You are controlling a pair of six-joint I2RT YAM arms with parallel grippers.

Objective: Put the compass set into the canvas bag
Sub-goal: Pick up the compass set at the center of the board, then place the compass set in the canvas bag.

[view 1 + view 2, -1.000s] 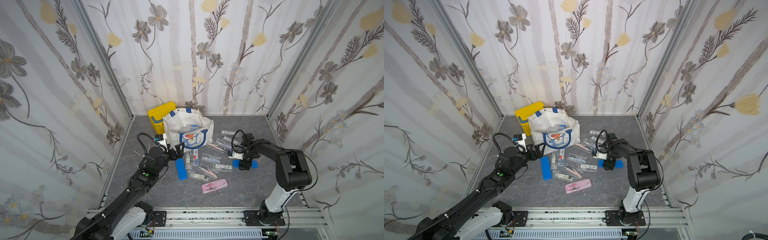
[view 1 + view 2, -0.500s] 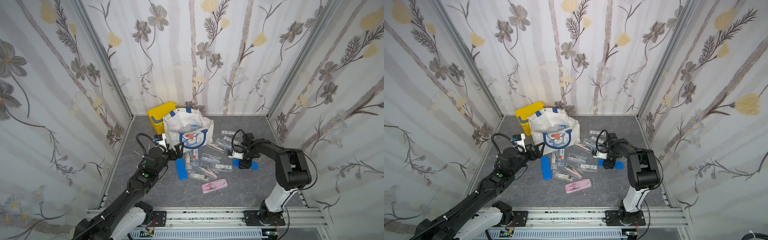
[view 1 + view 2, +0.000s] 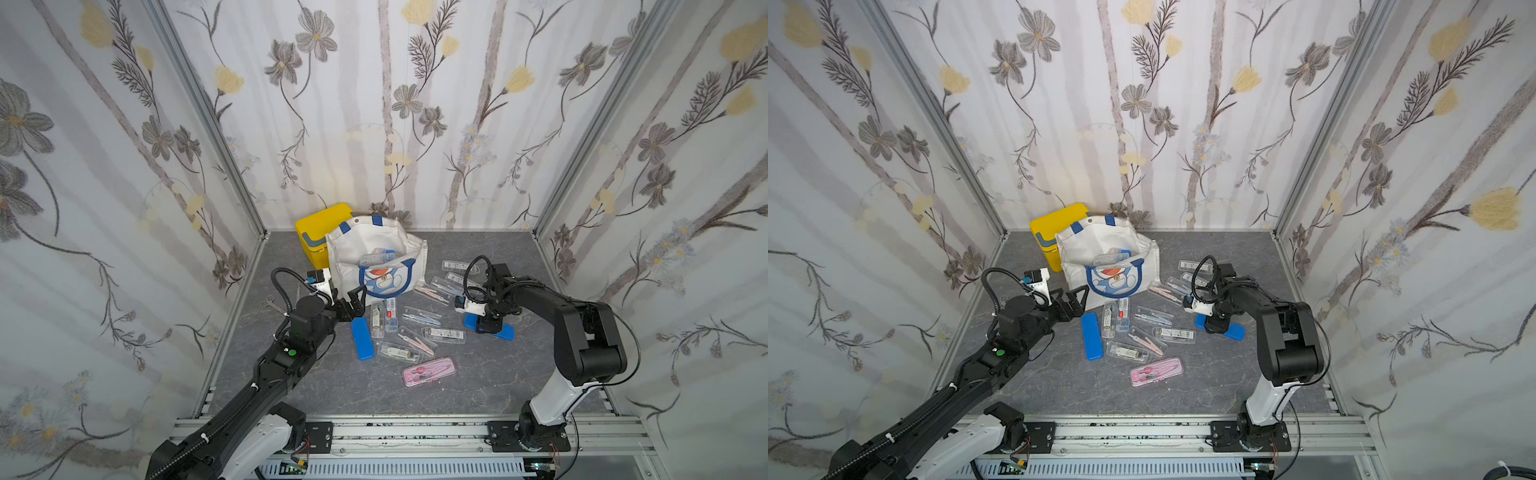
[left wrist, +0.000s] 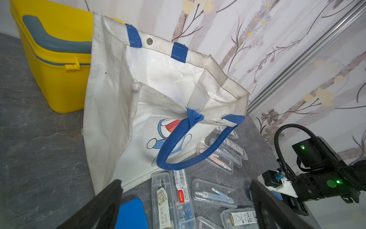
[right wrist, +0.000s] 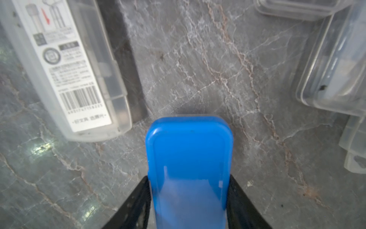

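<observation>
On veined grey tabletop (image 5: 198,59), glossy round-cornered blue case (image 5: 188,158), right pincer (image 5: 189,179) flanking it

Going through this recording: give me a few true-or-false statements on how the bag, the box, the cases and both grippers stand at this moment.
1. The left gripper is open with nothing between its fingers. True.
2. The pink compass set is already inside the canvas bag. False: it lies on the table, the case nearest the front rail.
3. The right gripper straddles a blue case that lies on the table. True.
4. The yellow box stands in front of the canvas bag. False: it stands behind the bag, by the back wall, on the left arm's side.
</observation>
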